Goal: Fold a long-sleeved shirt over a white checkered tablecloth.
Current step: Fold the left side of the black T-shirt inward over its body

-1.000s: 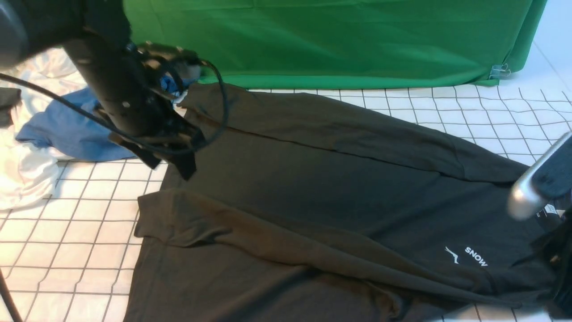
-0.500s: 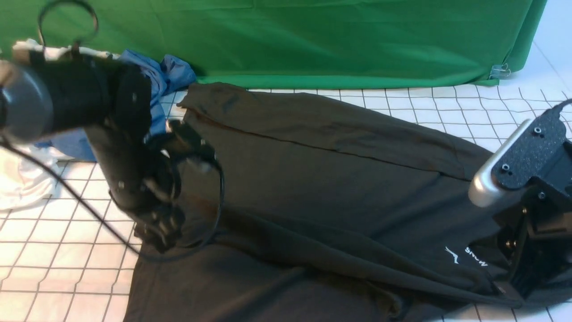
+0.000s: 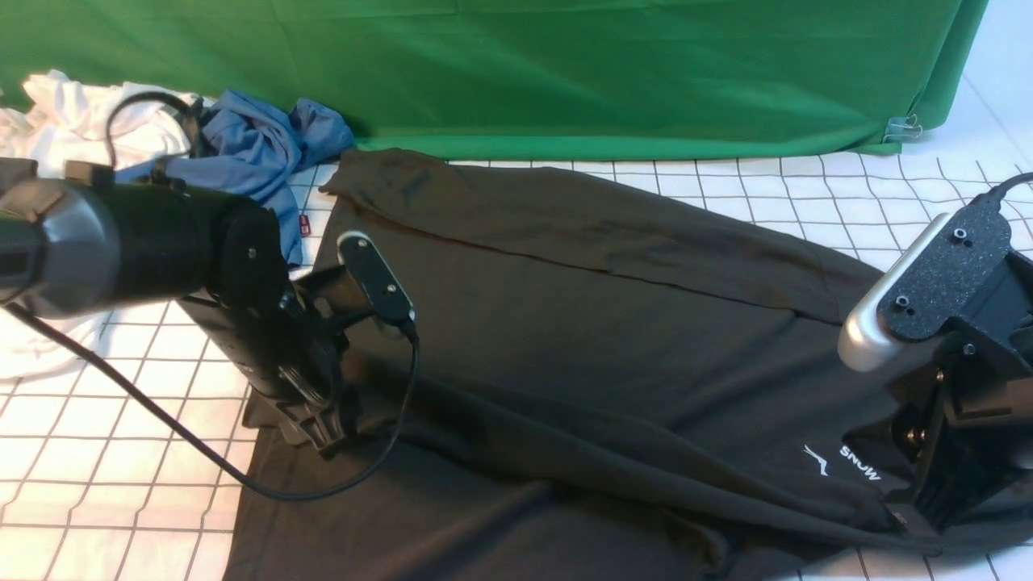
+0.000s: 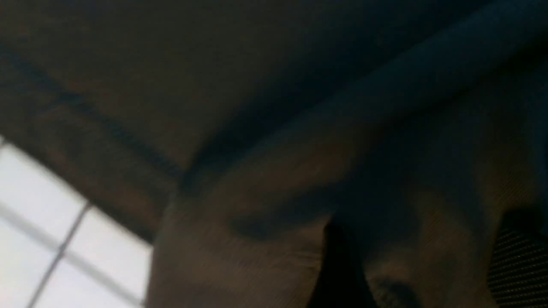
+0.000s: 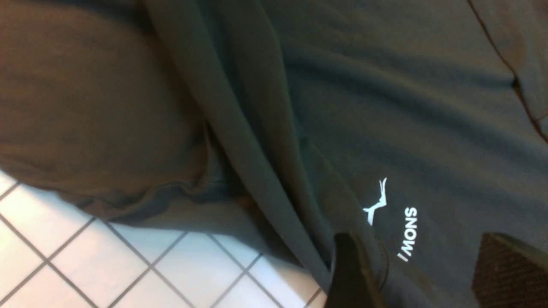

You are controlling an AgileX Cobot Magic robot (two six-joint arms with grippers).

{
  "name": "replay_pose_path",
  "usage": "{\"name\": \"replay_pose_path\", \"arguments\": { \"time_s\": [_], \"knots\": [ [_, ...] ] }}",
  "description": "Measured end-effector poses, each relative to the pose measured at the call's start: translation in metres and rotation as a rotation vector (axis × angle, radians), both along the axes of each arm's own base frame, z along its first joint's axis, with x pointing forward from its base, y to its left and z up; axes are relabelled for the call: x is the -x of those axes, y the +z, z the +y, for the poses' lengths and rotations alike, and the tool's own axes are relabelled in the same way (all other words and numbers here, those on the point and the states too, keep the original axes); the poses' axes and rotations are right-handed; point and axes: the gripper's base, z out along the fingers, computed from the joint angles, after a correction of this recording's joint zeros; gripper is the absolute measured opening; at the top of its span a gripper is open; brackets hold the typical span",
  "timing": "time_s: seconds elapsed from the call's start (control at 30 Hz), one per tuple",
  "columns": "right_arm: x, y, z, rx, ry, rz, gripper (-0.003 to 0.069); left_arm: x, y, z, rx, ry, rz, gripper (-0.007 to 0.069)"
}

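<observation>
Both claws are over the shirt, and look at the left one [image 4: 430, 256]: fingers well apart, dark cloth showing between them, down by the cuff end of the near sleeve! Over on the right, the other claw [image 5: 428, 263] has its fingers parted too, shirt fabric visible in the gap, just beside the chest print. Biggest thing out here is the tablecloth [image 3: 807, 194], white with its dark grid, showing along the far edge, on the left side and in a little patch at the near right. Spread across it is the shirt [image 3: 565, 323], and it's a wide one, hem end towards the tablecloth's left edge, printed chest towards the right. One sleeve [image 3: 565, 210] lies folded in along the far side of the body; the near sleeve [image 3: 581, 460] runs diagonally across it, rumpled into long ridges. Beyond the far edge, there's the green cloth [image 3: 605, 73], hanging in a broad sheet. Up in the far left corner sits the blue garment [image 3: 250, 153], bunched, with the white garment [image 3: 105, 121] heaped beside it, part of that pile hidden by the left arm. Smaller now: the white print [image 3: 843, 461] reads SNOW, upside down in the front view, and a metal clip [image 3: 901, 129] grips the green cloth's lower right corner.
</observation>
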Motion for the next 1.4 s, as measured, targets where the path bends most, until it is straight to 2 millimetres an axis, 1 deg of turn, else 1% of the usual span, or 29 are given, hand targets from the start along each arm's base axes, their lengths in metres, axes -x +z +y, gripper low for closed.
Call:
{"name": "replay_pose_path", "arguments": {
  "time_s": [0.07,0.33,0.5,0.6,0.67,0.7,0.73,0.93,1.0,1.07,1.13,1.23,1.27,1.4],
  "knots": [
    [0.000,0.000,0.000,0.002,0.000,-0.001,0.0420,0.000,-0.005,-0.002,0.011,-0.010,0.015,0.0398],
    [0.000,0.000,0.000,-0.004,-0.010,0.002,0.0420,0.004,-0.005,-0.015,0.005,-0.065,0.012,0.0394],
    [0.000,0.000,0.000,-0.005,-0.011,0.002,0.0420,0.005,-0.005,-0.019,-0.004,-0.091,0.011,0.0350],
    [0.000,0.000,0.000,-0.005,-0.011,0.002,0.0420,0.005,-0.005,-0.020,-0.008,-0.096,0.011,0.0295],
    [0.000,0.000,0.000,-0.005,-0.011,0.002,0.0420,0.006,-0.005,-0.020,-0.012,-0.101,0.010,0.0244],
    [0.000,0.000,0.000,-0.005,-0.011,0.002,0.0420,0.006,-0.005,-0.020,-0.012,-0.101,0.009,0.0238],
    [0.000,0.000,0.000,-0.005,-0.011,0.002,0.0420,0.005,-0.005,-0.019,-0.019,-0.107,0.003,0.0189],
    [0.000,0.000,0.000,-0.005,-0.011,0.002,0.0420,0.001,-0.005,-0.016,-0.064,-0.117,-0.039,0.0003],
    [0.000,0.000,0.000,-0.005,-0.011,0.002,0.0420,0.001,-0.004,-0.016,-0.064,-0.091,-0.033,-0.0025],
    [0.000,0.000,0.000,-0.005,-0.011,0.002,0.0420,0.001,-0.002,-0.016,-0.060,-0.073,-0.024,-0.0034],
    [0.000,0.000,0.000,-0.005,-0.011,0.002,0.0420,0.004,0.004,-0.015,-0.058,-0.057,-0.010,-0.0037],
    [0.000,0.000,0.000,-0.005,-0.011,0.002,0.0420,0.011,0.022,-0.013,-0.057,-0.039,0.005,-0.0038],
    [0.000,0.000,0.000,-0.004,-0.011,0.001,0.0420,0.014,0.035,-0.012,-0.053,-0.036,-0.003,-0.0038],
    [0.000,0.000,0.000,-0.003,-0.011,0.001,0.0405,0.024,0.072,-0.010,-0.021,-0.027,-0.060,-0.0036]
  ]
}}
